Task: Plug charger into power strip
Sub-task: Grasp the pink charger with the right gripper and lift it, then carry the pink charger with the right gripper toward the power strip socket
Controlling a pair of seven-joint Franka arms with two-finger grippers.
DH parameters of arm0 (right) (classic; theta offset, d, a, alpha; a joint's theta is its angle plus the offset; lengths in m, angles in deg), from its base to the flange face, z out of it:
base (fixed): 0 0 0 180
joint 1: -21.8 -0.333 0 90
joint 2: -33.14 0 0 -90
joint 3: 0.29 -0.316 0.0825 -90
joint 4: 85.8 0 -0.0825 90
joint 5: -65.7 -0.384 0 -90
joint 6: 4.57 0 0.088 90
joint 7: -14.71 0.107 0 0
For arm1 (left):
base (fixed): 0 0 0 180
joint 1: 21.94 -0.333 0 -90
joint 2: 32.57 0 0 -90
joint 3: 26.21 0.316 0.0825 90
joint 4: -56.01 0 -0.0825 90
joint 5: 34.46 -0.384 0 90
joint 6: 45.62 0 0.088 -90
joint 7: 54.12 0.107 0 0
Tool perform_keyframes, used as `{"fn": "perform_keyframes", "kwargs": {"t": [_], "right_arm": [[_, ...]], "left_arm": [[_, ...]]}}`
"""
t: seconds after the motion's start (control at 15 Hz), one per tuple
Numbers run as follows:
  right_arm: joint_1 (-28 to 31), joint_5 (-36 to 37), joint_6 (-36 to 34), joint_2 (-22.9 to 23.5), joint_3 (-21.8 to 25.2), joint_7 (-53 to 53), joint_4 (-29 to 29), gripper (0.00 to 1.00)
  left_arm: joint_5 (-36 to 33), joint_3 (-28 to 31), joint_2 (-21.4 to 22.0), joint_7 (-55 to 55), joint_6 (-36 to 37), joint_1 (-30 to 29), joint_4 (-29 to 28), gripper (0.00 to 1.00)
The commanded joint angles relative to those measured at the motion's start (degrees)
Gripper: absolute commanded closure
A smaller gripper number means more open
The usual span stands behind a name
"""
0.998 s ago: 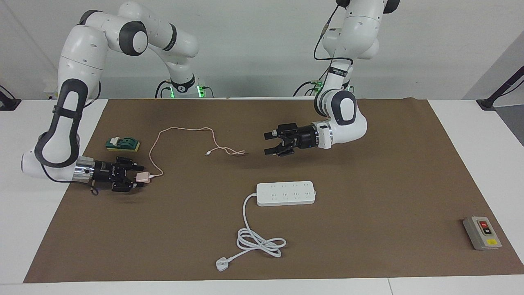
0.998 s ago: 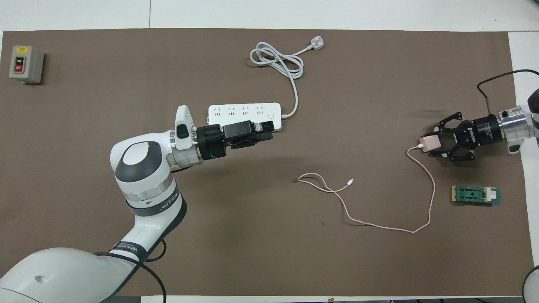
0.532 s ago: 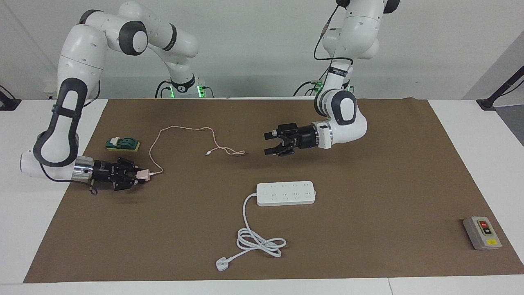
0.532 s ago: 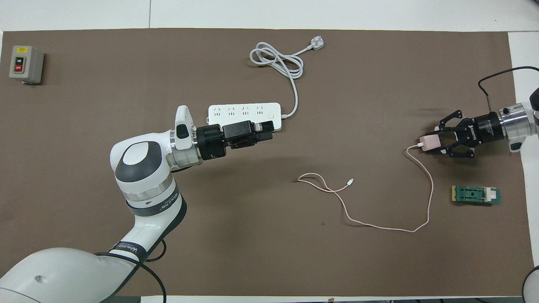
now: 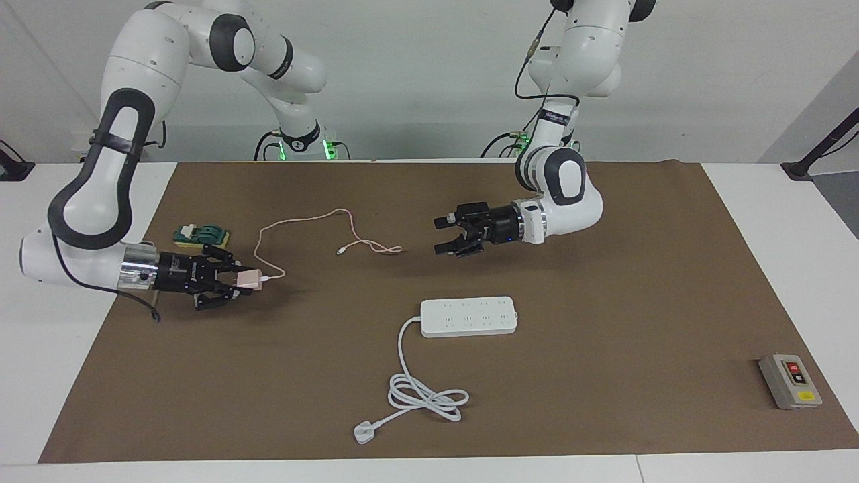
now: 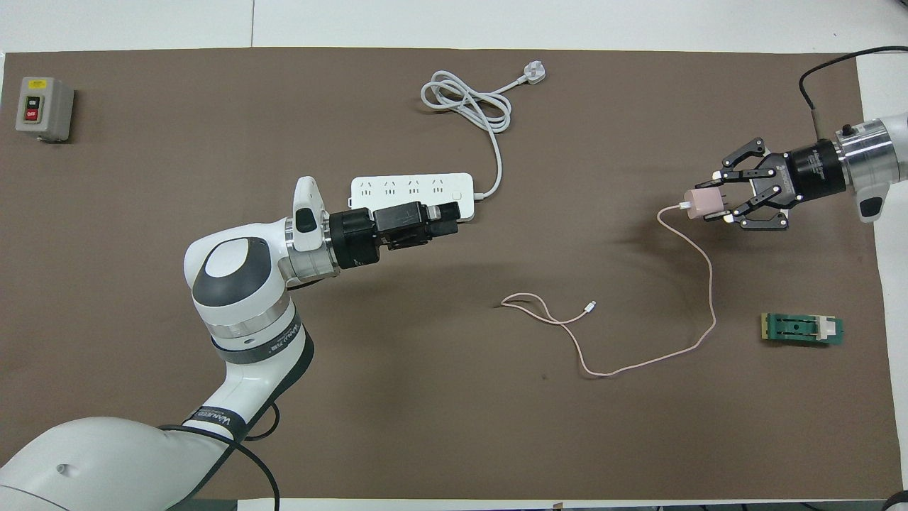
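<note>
Over the brown mat, left gripper (image 5: 444, 237) waits, fingers spread, nothing held; power strip (image 5: 469, 316) on the table just below it. Right gripper (image 5: 236, 280) clamped on charger (image 5: 247, 279), lifted, pink cable (image 5: 305, 221) trailing.

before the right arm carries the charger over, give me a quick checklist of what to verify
1. Right gripper shut on the charger: ok.
2. Charger off the mat: ok, a shadow shows under it in the overhead view.
3. Prong direction on the charger: cannot tell.
4. Pink cable trails freely across the mat, nowhere near the power strip: ok.
5. Power strip lies flat, sockets up and uncovered: ok.
6. Left gripper open and holding nothing, hanging over the mat on the robots' side of the strip: ok, though it is near the likely approach path.
</note>
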Motion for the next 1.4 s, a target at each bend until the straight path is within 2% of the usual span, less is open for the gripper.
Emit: {"fn": "perform_keyframes", "kwargs": {"t": [0.0, 0.13, 0.4, 0.8, 1.06, 1.33], "right_arm": [[-4.31, -3.43, 0.7, -4.97, 0.08, 7.1, -2.68, 1.0], [-7.39, -3.88, 2.81, -7.08, 0.08, 9.58, -3.64, 1.0], [-13.9, -6.69, 10.88, -12.36, 0.08, 13.54, -9.79, 1.0], [-23.65, -14.32, 23.11, -13.77, 0.08, 18.28, -13.75, 1.0], [-26.65, -16.09, 26.29, -14.12, 0.08, 21.89, -14.02, 1.0], [-29.64, -16.27, 28.03, -17.54, 0.08, 21.98, -19.19, 1.0]], "left_arm": [[1.14, 0.38, 0.47, -0.44, -0.87, 0.47, -0.12, 0.0], [1.14, 0.38, 0.47, -0.44, -0.52, 0.38, -0.12, 0.0], [1.14, 0.47, 0.47, -0.35, -0.87, 0.47, -0.21, 0.0], [1.06, 0.56, 0.56, 1.67, -2.72, 0.47, -1.0, 0.0], [1.14, 0.47, 0.56, 1.93, -2.19, 0.38, -0.56, 0.0], [1.23, 0.38, 0.47, 3.08, -2.45, 0.65, -0.39, 0.0]]}}
